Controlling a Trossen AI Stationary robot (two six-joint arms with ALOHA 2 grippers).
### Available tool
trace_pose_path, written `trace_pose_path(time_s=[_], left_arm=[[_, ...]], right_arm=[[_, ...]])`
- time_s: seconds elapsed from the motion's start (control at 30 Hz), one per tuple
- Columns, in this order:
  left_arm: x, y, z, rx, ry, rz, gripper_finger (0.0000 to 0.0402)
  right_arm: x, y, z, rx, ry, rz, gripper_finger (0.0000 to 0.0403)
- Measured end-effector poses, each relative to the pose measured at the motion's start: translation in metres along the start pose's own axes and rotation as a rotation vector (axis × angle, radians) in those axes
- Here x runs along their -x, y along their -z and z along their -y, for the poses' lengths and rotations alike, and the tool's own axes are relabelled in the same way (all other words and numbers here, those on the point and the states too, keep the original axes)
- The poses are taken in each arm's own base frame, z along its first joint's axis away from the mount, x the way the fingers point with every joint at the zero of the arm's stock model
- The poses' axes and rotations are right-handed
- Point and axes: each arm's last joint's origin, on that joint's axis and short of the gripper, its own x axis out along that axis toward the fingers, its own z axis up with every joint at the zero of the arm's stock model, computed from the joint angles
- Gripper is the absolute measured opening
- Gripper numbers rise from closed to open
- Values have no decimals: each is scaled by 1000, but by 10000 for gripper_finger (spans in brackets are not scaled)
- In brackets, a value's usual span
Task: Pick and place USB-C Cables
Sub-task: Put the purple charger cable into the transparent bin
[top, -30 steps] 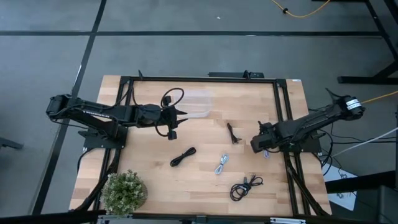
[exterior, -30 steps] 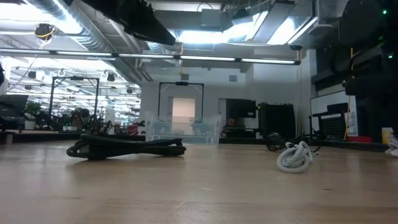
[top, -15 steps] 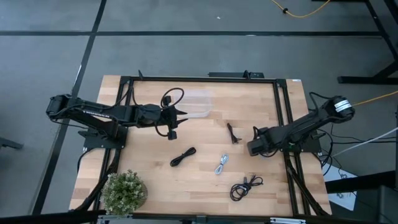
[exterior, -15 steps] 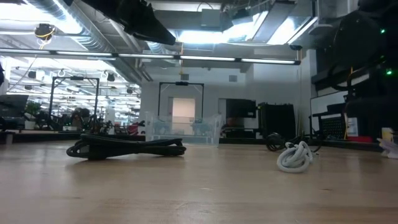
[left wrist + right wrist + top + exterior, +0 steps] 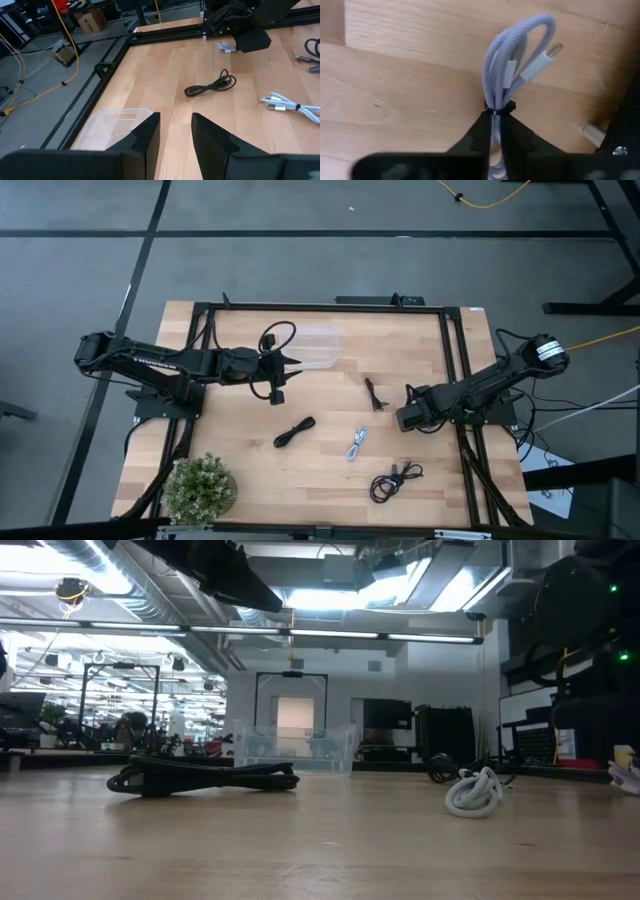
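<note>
My right gripper (image 5: 404, 419) is over the table's right part, shut on a pale lilac-white USB-C cable bundle (image 5: 512, 65). Its end (image 5: 226, 47) pokes out beside the gripper in the left wrist view. On the wood lie three black cable bundles (image 5: 294, 431) (image 5: 375, 394) (image 5: 394, 479) and a white one (image 5: 357, 444). The low view shows one black bundle (image 5: 205, 777) and the white one (image 5: 472, 792) flat on the boards. My left gripper (image 5: 175, 132) hangs open beside a clear plastic container (image 5: 316, 347), touching nothing. My right gripper pinches the pale cable bundle between its two fingers (image 5: 479, 134), just behind the black tie (image 5: 499, 106) that binds the strands. The looped end and a silver plug (image 5: 551, 50) stick out forward past the fingertips, close over the wood. Whether the bundle touches the table, I cannot tell.
A potted plant (image 5: 200, 488) stands at the near left corner. A black metal frame (image 5: 455, 360) borders the table, and one rail runs close to my right gripper. Bare wood lies between the container and the cables at mid-table.
My right gripper has moved down a little and closed on the pale cable. The left arm and the cables on the table have stayed put.
</note>
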Motion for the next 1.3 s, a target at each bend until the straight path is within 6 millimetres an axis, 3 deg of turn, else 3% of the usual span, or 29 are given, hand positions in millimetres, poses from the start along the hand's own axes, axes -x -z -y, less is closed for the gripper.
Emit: trace_pose_path(time_s=[0.2, 0.33, 0.53, 0.7, 0.83, 0.93, 1.07, 1.17, 1.3], left_arm=[[0, 0, 0, 0, 0, 0, 105], [0, 0, 0, 0, 0, 0, 105], [0, 0, 0, 0, 0, 0, 105], [0, 0, -1, -2, -17, -2, 105], [8, -3, -1, -4, -112, 7, 105], [15, -6, 2, -5, -141, 16, 105], [24, -11, 8, -6, -112, 51, 105], [26, -11, 13, -18, -92, 53, 105], [27, -11, 16, -25, -100, 55, 105]], right_arm=[[14, -1, -14, 95, -81, 102, 11], [53, -4, -31, 201, -163, 288, 6], [115, -17, -53, 347, -231, 715, 6], [154, -48, -80, 538, -307, 972, 6], [171, -92, -96, 699, -469, 1031, 6], [167, -130, -104, 742, -574, 1010, 6], [139, -176, -117, 764, -681, 901, 1], [121, -200, -130, 788, -687, 807, 1], [113, -221, -151, 802, -630, 736, 4]])
